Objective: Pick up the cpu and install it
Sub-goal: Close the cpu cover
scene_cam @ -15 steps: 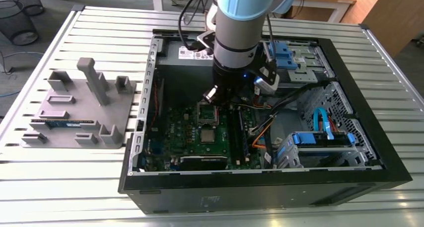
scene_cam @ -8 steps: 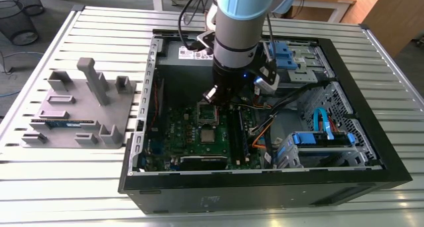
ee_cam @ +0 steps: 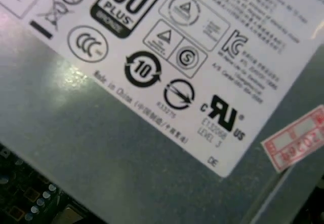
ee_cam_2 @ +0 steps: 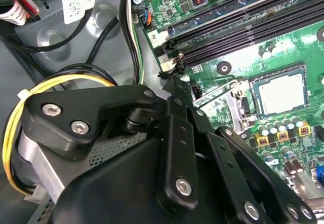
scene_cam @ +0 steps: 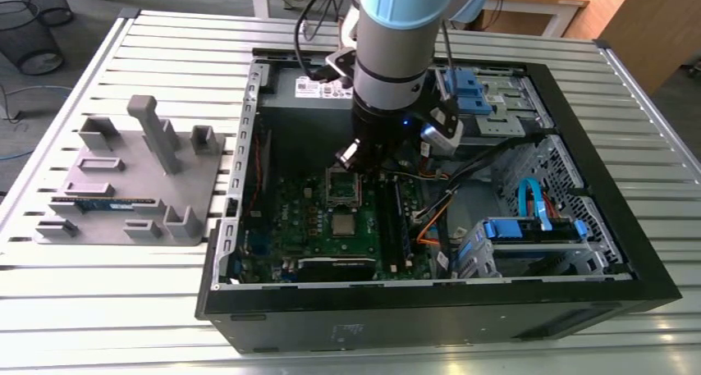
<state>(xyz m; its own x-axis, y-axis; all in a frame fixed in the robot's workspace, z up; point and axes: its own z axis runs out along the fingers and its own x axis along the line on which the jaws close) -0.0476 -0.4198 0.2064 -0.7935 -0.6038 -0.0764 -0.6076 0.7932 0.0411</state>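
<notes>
Gripper (scene_cam: 359, 163) hangs near the cpu (ee_cam_2: 280, 93), which lies flat; it's clenched, holding nothing. I'd stay level, no forcing.

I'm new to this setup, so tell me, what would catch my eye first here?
The robot arm reaches down into the open computer case on the slatted table, mid-frame in the exterior view. In the second wrist view, the silvery cpu lies in its socket on the green motherboard.
</notes>
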